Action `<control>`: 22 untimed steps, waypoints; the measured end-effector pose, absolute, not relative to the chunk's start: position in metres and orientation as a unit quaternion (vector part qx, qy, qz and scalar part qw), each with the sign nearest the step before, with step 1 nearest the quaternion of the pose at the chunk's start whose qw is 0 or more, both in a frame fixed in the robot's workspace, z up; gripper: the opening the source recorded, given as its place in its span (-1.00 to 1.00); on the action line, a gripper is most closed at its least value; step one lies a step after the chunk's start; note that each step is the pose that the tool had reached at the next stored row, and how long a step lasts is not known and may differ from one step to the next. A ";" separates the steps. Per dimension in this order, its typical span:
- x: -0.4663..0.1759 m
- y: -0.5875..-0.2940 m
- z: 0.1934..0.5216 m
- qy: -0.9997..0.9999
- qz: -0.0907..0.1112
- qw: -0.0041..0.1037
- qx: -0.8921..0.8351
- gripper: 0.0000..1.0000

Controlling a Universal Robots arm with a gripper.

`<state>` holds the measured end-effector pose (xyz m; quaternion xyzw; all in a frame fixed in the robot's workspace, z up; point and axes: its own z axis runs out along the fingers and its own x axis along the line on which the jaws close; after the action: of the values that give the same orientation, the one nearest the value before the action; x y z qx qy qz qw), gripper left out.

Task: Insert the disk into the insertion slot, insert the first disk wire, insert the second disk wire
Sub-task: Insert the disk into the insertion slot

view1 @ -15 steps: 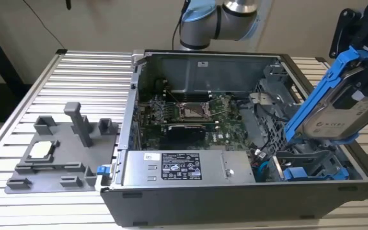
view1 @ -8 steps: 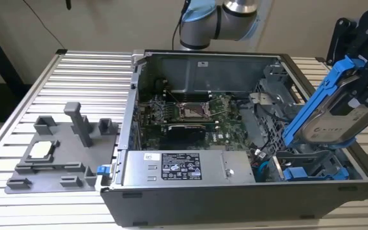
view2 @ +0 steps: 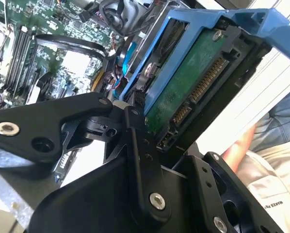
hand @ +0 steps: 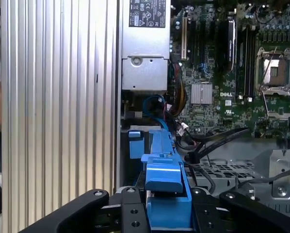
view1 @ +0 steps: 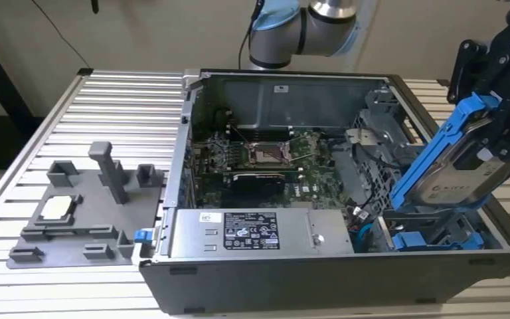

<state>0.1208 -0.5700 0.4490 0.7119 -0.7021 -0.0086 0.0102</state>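
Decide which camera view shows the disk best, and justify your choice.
The exterior view: the disk appears almost whole, tilted, clamped in the gripper above the case. The second wrist view gives its green circuit board close up; the first wrist view gives its blue carrier edge-on.

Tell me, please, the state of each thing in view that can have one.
Disk: held up and tilted, lower end down at the drive cage, not yet seated.
Gripper: shut on the disk's blue carrier.
Insertion slot: not yet filled by the disk.
Computer case: lying on its side, side panel off, inside exposed.
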 end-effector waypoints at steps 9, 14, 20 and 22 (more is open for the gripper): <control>0.121 -0.570 0.435 -0.691 -0.007 0.009 0.722 -0.35; 0.122 -0.571 0.428 -0.686 -0.007 0.008 0.727 -0.35; 0.124 -0.572 0.421 -0.683 -0.007 0.009 0.730 -0.35; 0.124 -0.572 0.419 -0.683 -0.006 0.009 0.731 -0.35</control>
<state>0.1242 -0.5724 0.4193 0.7307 -0.6826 -0.0065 0.0085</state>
